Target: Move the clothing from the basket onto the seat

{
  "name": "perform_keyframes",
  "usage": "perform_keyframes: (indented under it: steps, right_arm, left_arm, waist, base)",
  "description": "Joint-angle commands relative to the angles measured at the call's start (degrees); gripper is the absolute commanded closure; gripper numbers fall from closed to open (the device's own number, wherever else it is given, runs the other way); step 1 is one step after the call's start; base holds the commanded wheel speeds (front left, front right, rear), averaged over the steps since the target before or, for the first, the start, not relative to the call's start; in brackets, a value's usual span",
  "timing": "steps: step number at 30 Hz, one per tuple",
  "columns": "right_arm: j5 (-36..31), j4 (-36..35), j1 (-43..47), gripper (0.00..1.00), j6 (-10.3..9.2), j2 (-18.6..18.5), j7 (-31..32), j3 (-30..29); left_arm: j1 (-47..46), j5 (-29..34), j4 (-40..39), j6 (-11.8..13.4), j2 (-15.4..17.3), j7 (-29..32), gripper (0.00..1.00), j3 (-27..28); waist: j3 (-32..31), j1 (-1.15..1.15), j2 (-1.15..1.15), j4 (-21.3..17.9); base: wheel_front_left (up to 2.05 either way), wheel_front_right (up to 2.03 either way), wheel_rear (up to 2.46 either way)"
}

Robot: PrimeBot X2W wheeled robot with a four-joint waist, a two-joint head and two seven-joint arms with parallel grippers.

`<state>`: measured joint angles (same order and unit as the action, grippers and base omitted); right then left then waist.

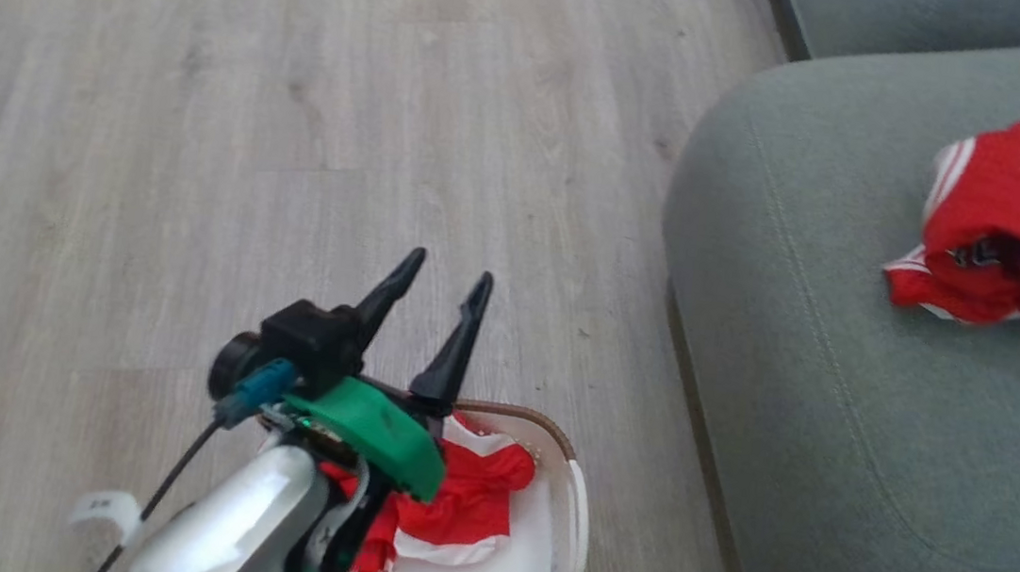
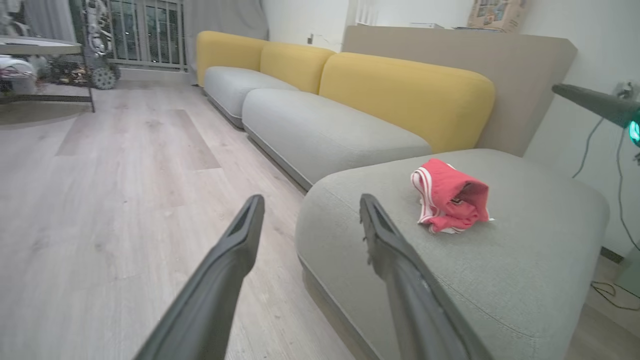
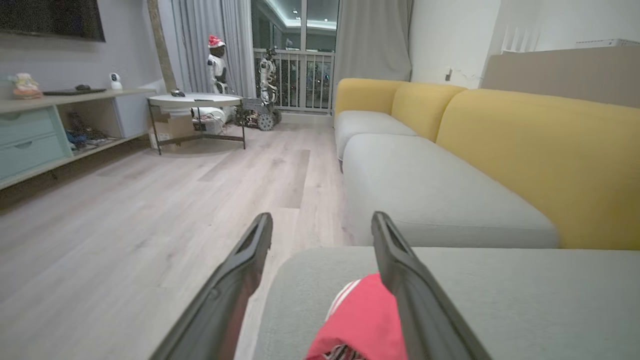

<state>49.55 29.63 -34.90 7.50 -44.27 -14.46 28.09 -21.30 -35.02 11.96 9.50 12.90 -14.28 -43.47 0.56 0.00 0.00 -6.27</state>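
Observation:
One red garment with white stripes [image 1: 1000, 224] lies crumpled on the grey-green seat [image 1: 839, 406]. In the right wrist view my right gripper [image 3: 322, 220] hangs open just above this garment [image 3: 365, 320], with nothing between its fingers. A second red and white garment [image 1: 469, 500] lies in the oval basket [image 1: 579, 511] on the floor at the bottom of the head view. My left gripper [image 1: 450, 272] is open and empty above the basket's far rim, its fingers pointing away over the floor. The left wrist view has that gripper [image 2: 311, 200] facing the seat [image 2: 500, 270] and the garment [image 2: 452, 202] lying there.
Pale wood floor [image 1: 254, 108] spreads to the left of the seat. Grey sofa sections with yellow backs [image 3: 525, 140] run on beyond it. A round table [image 3: 195, 100] and a low shelf unit [image 3: 45, 130] stand far off. Cables [image 2: 615, 200] hang by the wall behind the seat.

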Motion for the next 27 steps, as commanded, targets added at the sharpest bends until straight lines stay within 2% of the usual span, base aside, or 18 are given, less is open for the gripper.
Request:
perform_keyframes:
  steps: [1,6,12,21,27]
  right_arm:
    - [-1.2,-1.8,2.7,0.00,-0.01,-0.2,-0.5,-1.4]
    - [-10.4,-10.4,15.7,0.00,-0.01,8.2,-0.5,-15.2]
    - [-17.2,-20.0,27.0,0.00,-0.01,17.0,-0.5,-23.6]
    - [-21.5,-29.3,35.6,0.00,-0.01,26.4,-0.5,-27.8]
    - [-23.3,-31.0,37.5,0.00,-0.01,29.6,-0.5,-28.3]
  left_arm:
    - [-2.0,0.5,-2.2,0.4,1.4,-0.7,0.00,2.9]
    - [0.9,1.7,-4.3,2.1,2.7,-0.7,0.00,7.2]
    - [4.2,3.5,-5.8,2.6,1.9,-0.7,0.00,10.5]
    - [11.3,8.3,-8.6,3.3,0.0,-0.7,0.00,18.3]
    - [15.2,11.6,-9.2,1.7,-1.0,-0.7,0.00,22.3]
  waist:
    - [-0.3,0.00,0.00,0.9]
    - [-0.4,0.00,0.00,2.7]
    - [-0.6,0.00,0.00,5.0]
    - [-1.2,0.00,0.00,7.0]
    - [-1.1,0.00,0.00,7.6]
  base:
    - [0.00,0.00,0.00]
    - [0.00,0.00,0.00]
    - [0.00,0.00,0.00]
    - [0.00,0.00,0.00]
    - [0.00,0.00,0.00]
